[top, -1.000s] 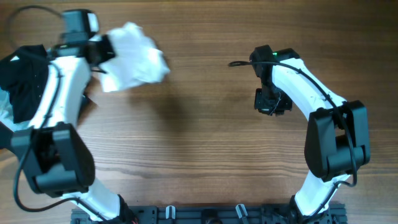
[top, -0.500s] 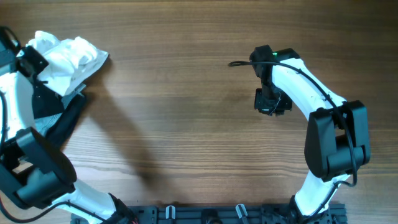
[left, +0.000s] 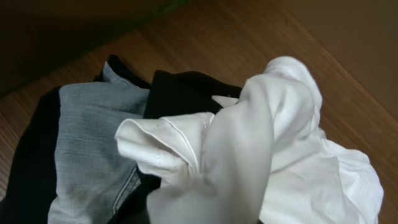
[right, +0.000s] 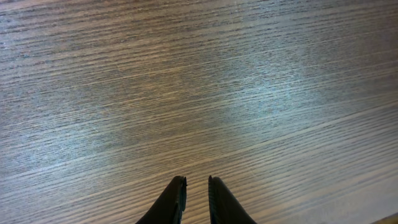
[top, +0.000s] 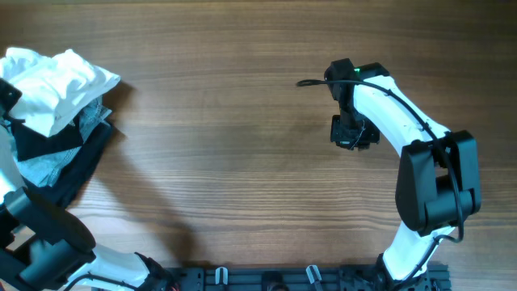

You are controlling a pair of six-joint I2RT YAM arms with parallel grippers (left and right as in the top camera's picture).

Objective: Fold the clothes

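Observation:
A crumpled white garment [top: 56,85] lies bunched on top of a pile of dark and grey clothes [top: 56,158] at the table's far left edge. My left gripper [top: 7,94] is at that edge, opening to let go of the white garment. In the left wrist view the white garment [left: 261,149] fills the foreground and hides the jaws, with a grey denim piece [left: 87,149] and black cloth [left: 180,93] beneath it. My right gripper [top: 353,133] hovers over bare wood at centre right. Its fingers [right: 196,186] are nearly together and hold nothing.
The wooden table [top: 242,162] stretches between the two arms. A thin dark cable [top: 311,82] loops off the right arm's wrist. The arm bases and a black rail [top: 266,279] sit along the front edge.
My left arm has swung the white garment from the upper middle-left to the far left, onto the clothes pile. The right arm has not moved.

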